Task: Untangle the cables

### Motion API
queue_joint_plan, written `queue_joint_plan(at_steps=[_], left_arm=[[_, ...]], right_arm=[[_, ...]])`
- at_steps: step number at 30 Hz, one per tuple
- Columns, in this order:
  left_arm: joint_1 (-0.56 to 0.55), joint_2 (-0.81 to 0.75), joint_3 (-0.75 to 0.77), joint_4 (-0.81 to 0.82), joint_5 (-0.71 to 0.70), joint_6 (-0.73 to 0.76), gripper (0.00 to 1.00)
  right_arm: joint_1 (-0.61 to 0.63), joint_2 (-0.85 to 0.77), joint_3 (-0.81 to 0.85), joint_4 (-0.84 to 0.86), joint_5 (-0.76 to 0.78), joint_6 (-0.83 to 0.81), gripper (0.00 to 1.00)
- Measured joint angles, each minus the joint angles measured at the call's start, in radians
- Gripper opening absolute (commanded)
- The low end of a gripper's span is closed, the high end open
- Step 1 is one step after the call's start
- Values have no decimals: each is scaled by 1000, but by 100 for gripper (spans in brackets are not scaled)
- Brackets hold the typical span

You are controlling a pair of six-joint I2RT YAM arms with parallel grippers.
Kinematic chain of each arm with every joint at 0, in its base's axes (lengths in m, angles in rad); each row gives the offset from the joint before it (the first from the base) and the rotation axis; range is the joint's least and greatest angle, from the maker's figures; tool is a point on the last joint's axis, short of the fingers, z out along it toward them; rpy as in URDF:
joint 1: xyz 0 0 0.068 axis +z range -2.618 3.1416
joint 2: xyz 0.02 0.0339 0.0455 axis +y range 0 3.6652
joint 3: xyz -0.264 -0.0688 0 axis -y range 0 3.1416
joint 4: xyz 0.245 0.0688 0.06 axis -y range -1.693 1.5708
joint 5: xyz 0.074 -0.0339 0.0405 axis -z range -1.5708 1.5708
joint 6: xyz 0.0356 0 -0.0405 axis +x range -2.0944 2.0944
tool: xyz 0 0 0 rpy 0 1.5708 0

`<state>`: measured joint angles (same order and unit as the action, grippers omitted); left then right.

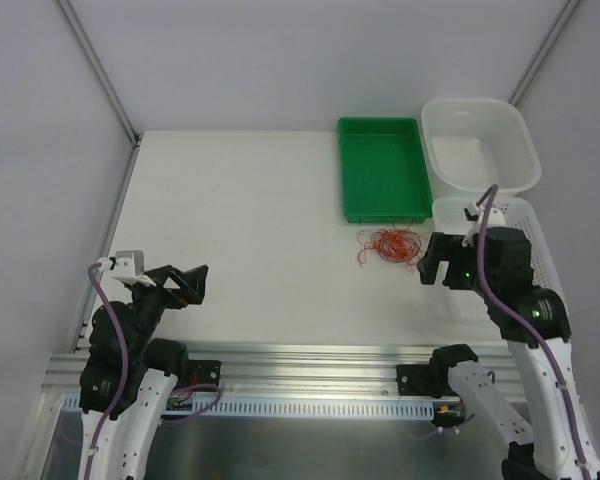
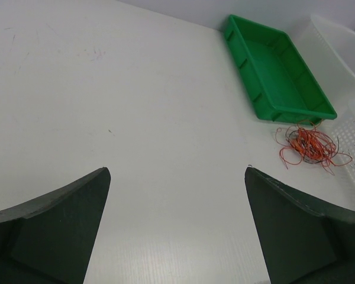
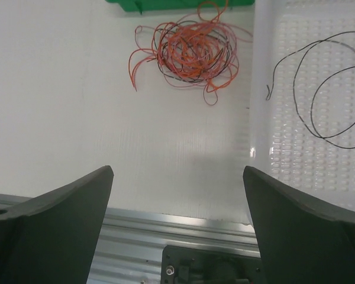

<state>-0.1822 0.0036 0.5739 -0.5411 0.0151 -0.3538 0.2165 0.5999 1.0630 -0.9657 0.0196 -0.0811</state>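
A tangle of thin red, orange and dark cables point(image 1: 390, 246) lies on the white table just in front of the green tray; it also shows in the left wrist view point(image 2: 310, 146) and the right wrist view point(image 3: 189, 50). One loose black cable point(image 3: 322, 89) lies in loops in the white perforated tray. My left gripper point(image 2: 176, 177) is open and empty, far left of the tangle near the table's front edge. My right gripper point(image 3: 177, 177) is open and empty, above the table's front part, just right of and nearer than the tangle.
A green tray point(image 1: 383, 168) stands at the back right, a white tub point(image 1: 478, 142) to its right. A flat white perforated tray point(image 1: 540, 240) lies in front of the tub, partly under my right arm. A metal rail point(image 1: 310, 362) runs along the front edge.
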Motion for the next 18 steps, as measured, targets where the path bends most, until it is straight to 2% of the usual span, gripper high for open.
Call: queue_joint_plan(at_steps=[6, 10, 13, 18], left_arm=[[0, 37, 0, -3, 30, 1, 99], [0, 62, 0, -5, 38, 1, 99], [0, 64, 0, -6, 42, 1, 99], [0, 64, 0, -10, 56, 1, 99]], right_arm=[[11, 280, -26, 109, -44, 45, 98], [59, 466, -29, 211, -18, 67, 99], [106, 618, -17, 266, 35, 71, 94], [130, 820, 0, 367, 105, 74, 90]])
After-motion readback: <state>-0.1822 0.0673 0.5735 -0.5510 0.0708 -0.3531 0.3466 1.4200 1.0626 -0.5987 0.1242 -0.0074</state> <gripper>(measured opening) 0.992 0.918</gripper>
